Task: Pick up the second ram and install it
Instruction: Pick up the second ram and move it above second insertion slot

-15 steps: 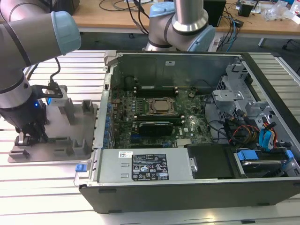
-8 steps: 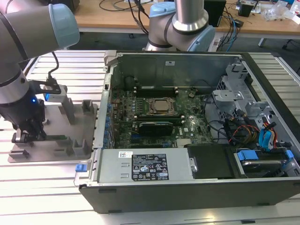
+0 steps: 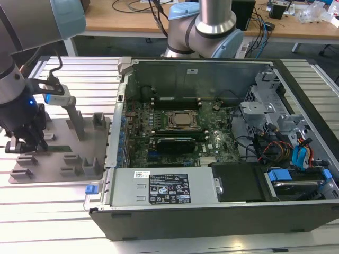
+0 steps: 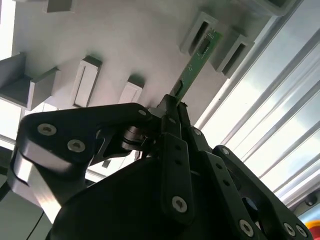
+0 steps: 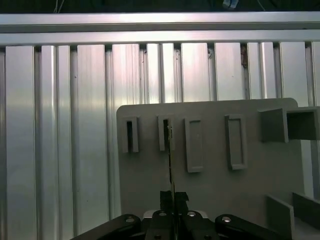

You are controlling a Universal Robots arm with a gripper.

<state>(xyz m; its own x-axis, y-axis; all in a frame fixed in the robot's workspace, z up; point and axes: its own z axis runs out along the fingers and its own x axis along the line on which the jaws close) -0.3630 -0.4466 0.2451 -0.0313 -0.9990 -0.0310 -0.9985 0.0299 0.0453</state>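
Second wrist view: the black two-fingered pincer (image 4: 172,104) is closed narrow on one end of the second ram (image 4: 198,59), a long thin green circuit-board stick with small dark chips; the stick runs straight out from the fingertips, and its far end lies by a raised slotted holder (image 4: 196,31) on a flat grey plastic fixture tray (image 4: 115,45); whether that end sits in the slot or just clear of it cannot be told. First wrist view: the stick (image 5: 170,160) is seen edge-on as a thin line between the pincer (image 5: 173,199) and one slotted holder in a row of four on the tray (image 5: 220,190). Exterior view: the pincer (image 3: 26,143) hangs low over the tray (image 3: 79,161) at the exterior view's left; a grey upright post (image 3: 74,119) stands on the tray just beside it; the tray rests on a ribbed aluminium bench (image 3: 47,217). An open black computer case (image 3: 222,214) lies on the bench to the exterior view's right of the tray; its metal side wall (image 3: 121,100) stands between the tray and the interior; inside are a green motherboard (image 3: 139,151), a square metal-topped processor (image 3: 183,120), long black memory slots (image 3: 175,100) and a grey labelled power supply box (image 3: 159,186).
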